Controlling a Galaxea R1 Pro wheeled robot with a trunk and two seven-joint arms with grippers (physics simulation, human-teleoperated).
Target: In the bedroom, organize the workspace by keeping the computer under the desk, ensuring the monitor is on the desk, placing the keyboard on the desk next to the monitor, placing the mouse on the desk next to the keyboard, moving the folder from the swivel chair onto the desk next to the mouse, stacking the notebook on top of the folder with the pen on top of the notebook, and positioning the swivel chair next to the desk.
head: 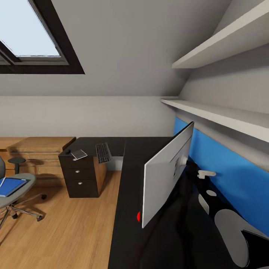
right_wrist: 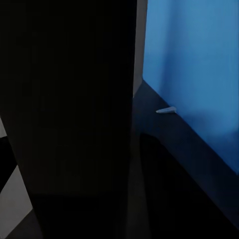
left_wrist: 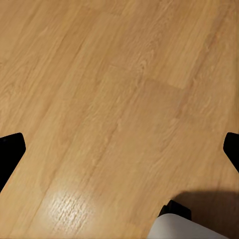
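The monitor (head: 166, 179) stands on the black desk (head: 127, 209), its light grey back turned to me and a red dot at its lower corner. My right arm (head: 231, 231) reaches between the monitor and the blue wall; its fingers are lost in the dark. A big dark shape (right_wrist: 74, 109) looms close in the right wrist view, and a short pale stick, apparently the pen (right_wrist: 166, 110), lies by the wall. The keyboard (head: 103, 152), notebook (head: 79, 154) and mouse (head: 68, 151) lie on the far desk wing. The blue folder (head: 11, 185) rests on the swivel chair (head: 20, 194). My left gripper (left_wrist: 119, 149) hangs open over the floor.
A black three-drawer unit (head: 79, 175) supports the far desk wing, with a low light-wood cabinet (head: 37, 149) beyond it. Two white shelves (head: 224, 116) jut from the right wall above the desk. Wooden floor (head: 74, 228) lies between chair and desk.
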